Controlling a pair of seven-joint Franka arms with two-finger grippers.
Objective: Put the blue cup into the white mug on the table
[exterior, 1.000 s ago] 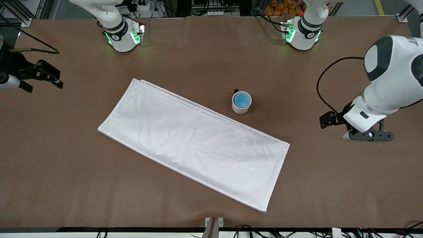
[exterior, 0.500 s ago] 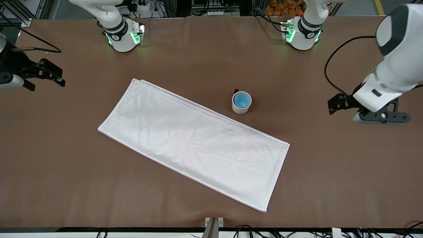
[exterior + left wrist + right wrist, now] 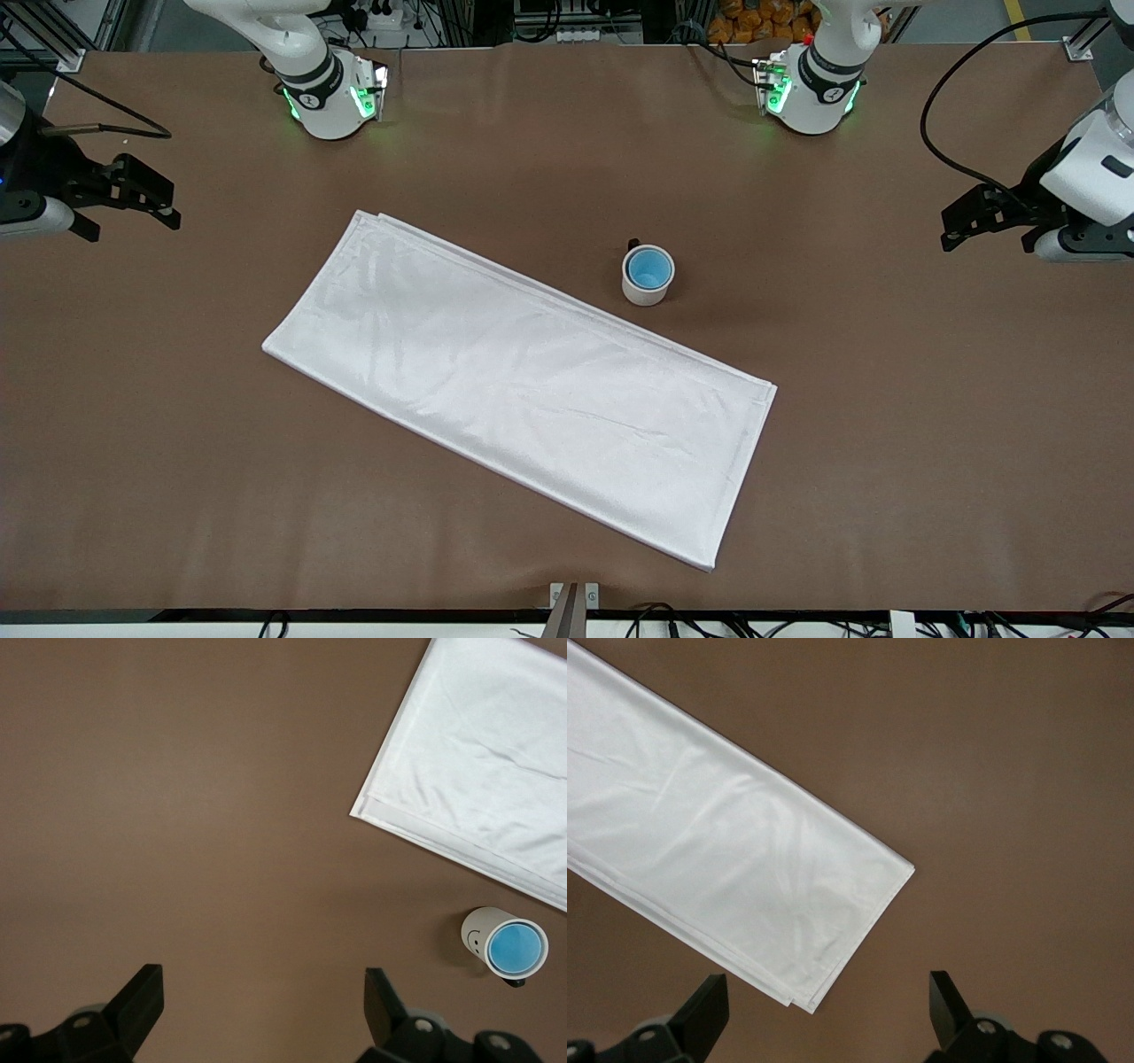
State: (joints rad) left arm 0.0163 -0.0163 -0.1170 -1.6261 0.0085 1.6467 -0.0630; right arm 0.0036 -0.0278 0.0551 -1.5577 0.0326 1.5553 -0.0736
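At the far left edge of the front view, upper part of the frame, the right gripper [image 3: 133,190] hangs empty over bare table [image 3: 177,496], its fingers spread wide; this arm waits. Through the middle of the frame a white cloth [image 3: 523,390] lies flat and slantwise. Just above the cloth's upper edge, a little right of centre, the white mug [image 3: 648,276] stands upright with the blue cup [image 3: 648,268] already seated inside it, so the placing looks done. The cup is likely light, stiff plastic with smooth, slippery walls; if it needed lifting, its rim would be the place to pinch, since the mug hides its sides. The mug looks heavier and breakable. At the upper right edge the left gripper [image 3: 988,217] hovers over the table, wide apart and holding nothing.
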